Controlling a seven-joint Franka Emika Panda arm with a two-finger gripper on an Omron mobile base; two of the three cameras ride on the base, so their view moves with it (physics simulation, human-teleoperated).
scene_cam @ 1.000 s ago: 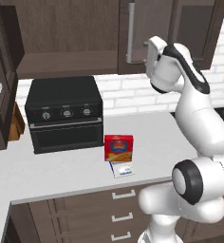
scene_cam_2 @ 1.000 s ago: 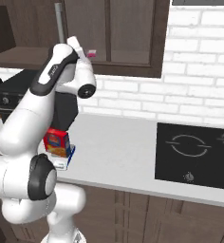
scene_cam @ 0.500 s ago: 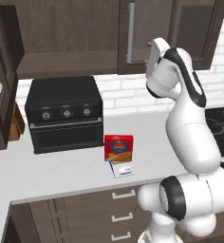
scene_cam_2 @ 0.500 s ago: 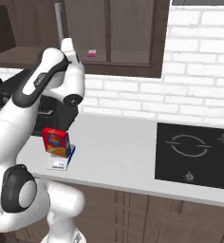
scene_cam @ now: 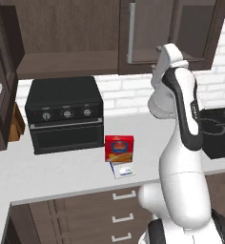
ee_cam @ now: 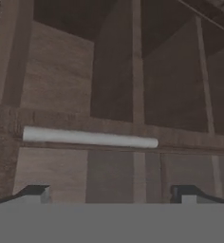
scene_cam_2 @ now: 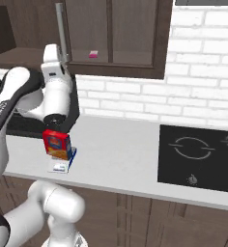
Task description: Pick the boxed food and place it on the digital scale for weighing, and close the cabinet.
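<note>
The boxed food (scene_cam: 119,147) (scene_cam_2: 57,144), a red carton with a yellow picture, stands upright on the digital scale (scene_cam: 122,170) (scene_cam_2: 61,165) near the counter's front edge. The dark brown wall cabinet (scene_cam: 76,33) (scene_cam_2: 113,34) hangs above it. Its left door (scene_cam: 1,81) is swung out towards me. My gripper (scene_cam: 164,55) (scene_cam_2: 54,56) (ee_cam: 112,193) is raised in front of the right glass door, close to its silver bar handle (scene_cam: 131,33) (scene_cam_2: 62,30) (ee_cam: 90,137). The fingers (ee_cam: 35,192) are wide apart, so the gripper is open and holds nothing.
A black toaster oven (scene_cam: 64,114) sits on the counter left of the box. A black cooktop (scene_cam_2: 200,157) is set into the counter at the right. A tiny pink item (scene_cam_2: 92,54) lies on the cabinet shelf behind the glass. Drawers (scene_cam: 119,209) run under the counter.
The hand has drawn back from the cabinet front, and the elbow has swung. Box and scale have not moved.
</note>
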